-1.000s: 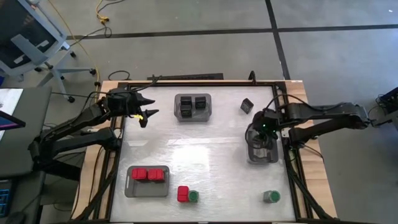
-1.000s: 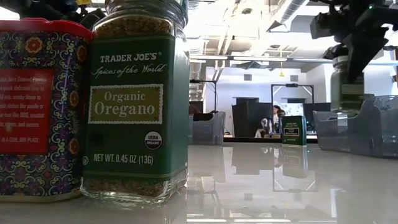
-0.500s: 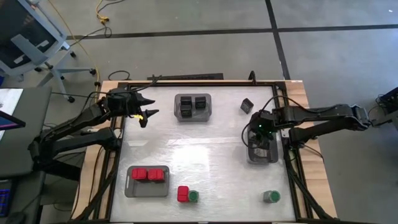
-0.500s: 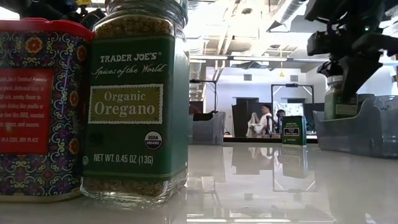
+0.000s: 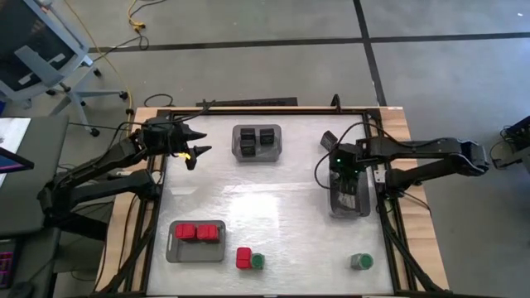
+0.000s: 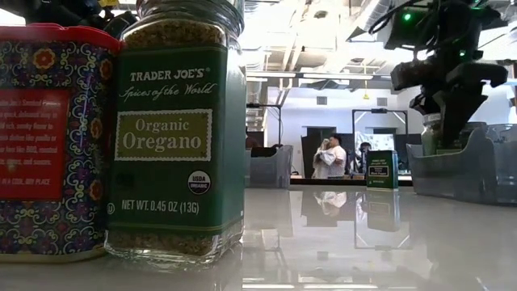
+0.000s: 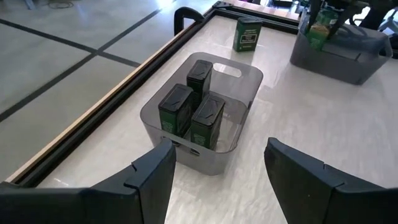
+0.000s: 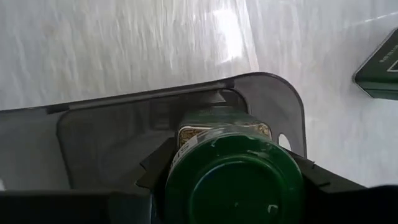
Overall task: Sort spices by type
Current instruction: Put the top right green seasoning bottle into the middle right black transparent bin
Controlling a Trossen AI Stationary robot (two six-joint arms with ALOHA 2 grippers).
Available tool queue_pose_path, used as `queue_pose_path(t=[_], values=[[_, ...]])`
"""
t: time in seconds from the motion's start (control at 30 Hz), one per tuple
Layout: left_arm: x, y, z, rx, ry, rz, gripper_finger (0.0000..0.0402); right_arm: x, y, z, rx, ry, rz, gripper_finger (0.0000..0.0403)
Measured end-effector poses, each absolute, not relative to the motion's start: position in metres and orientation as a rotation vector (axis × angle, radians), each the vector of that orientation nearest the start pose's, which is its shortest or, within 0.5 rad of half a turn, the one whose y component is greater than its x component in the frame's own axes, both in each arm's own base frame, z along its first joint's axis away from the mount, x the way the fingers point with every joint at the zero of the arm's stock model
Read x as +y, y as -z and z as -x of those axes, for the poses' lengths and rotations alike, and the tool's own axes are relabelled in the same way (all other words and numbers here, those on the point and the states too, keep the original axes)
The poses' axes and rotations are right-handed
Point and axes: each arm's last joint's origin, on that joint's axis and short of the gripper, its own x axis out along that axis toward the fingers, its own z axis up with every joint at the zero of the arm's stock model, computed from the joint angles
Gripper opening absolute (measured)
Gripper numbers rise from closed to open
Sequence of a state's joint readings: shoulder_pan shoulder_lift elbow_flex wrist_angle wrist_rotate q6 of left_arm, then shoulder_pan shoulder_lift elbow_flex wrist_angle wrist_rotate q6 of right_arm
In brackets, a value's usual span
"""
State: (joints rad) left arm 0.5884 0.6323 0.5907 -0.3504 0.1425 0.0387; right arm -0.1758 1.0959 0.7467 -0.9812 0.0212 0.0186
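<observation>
Our right gripper (image 5: 346,170) is hanging over the grey tray (image 5: 348,207) at the right side of the table (image 5: 273,190), and we are clamping its fingers on a green-lidded jar (image 8: 233,180). In the right wrist view the dark fingers are pressing the jar from both sides while it is sitting inside the tray's far end, close to the curved wall. In the low view we are seeing the same gripper (image 6: 443,101) reaching down into that tray (image 6: 460,174) with the jar (image 6: 430,137) between its fingers.

Our left gripper (image 5: 195,142) is waiting at the table's far left edge with its fingers spread wide and nothing between them. Its wrist camera is looking at a clear grey tray (image 7: 202,109) holding three black tins (image 7: 193,112) standing close together. A fourth black tin (image 7: 247,33) is standing alone near the far rail, between the two far trays.

Near the front edge a third tray (image 5: 197,242) is holding two red boxes (image 5: 197,233). Just outside it a loose red box (image 5: 243,258) and an oregano jar (image 5: 257,261) are standing side by side, touching or nearly so. Another green-lidded jar (image 5: 360,261) is standing alone at the front right. We are seeing a person (image 6: 329,158) far back in the room.
</observation>
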Motion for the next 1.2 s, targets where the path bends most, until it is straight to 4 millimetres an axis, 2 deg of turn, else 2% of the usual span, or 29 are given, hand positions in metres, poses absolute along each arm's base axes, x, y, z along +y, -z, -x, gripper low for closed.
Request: queue_pose_path(t=[0.3, 0.77, 1.2], values=[[0.076, -0.272, -0.122, 0.379, -0.43, 0.106, 0.0236, -0.035, -0.209, -0.177, 1.365, 0.161, -0.095, 0.0219], [0.076, -0.272, -0.122, 0.38, -0.43, 0.104, 0.0236, -0.046, -0.209, -0.175, 1.363, 0.214, -0.133, 0.0228], [0.076, -0.272, -0.121, 0.381, -0.431, 0.104, 0.0236, -0.046, -0.209, -0.175, 1.363, 0.217, -0.134, 0.0239]])
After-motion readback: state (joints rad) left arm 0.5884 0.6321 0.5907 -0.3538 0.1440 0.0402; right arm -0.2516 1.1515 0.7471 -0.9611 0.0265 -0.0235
